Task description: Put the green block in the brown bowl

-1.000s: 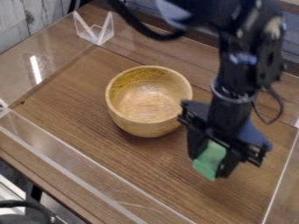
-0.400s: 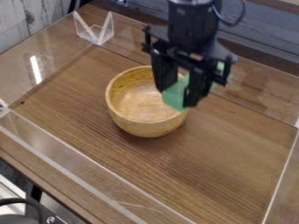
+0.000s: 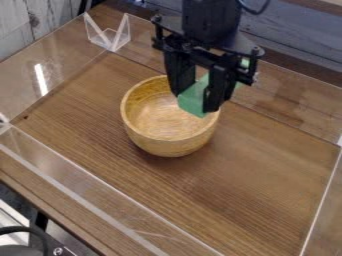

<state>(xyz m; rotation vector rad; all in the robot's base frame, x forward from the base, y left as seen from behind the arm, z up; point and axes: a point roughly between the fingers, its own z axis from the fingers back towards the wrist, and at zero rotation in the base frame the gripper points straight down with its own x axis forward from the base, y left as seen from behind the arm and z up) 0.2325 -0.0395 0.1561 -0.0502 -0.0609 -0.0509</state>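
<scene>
I am in the carrying step, close to its end. My gripper (image 3: 201,92) is closed on the green block (image 3: 197,99), which hangs between the two dark fingers, tilted a little, with its lower end pointing down. It touches nothing but the fingers. The block is in the air above the right part of the brown bowl (image 3: 170,117), over the far right side of the rim as the camera sees it. I cannot say exactly if the lower end is already inside the line of the rim or just above the wall, because the view comes from one side only.

The bowl stands on the wooden table (image 3: 241,190), with nothing inside it; its smooth honey-coloured bottom is free. A clear plastic wall (image 3: 80,185) runs along the near side of the table, well apart from the bowl.

I judge that the next move needs a small shift to the left, toward the middle of the bowl, and then a descent, so that the block does not strike the thick wall or rest across the rim. The block seems about half as long as the inside of the bowl, so I think it is better to release it low and near the centre. Only after this should the fingers open.
</scene>
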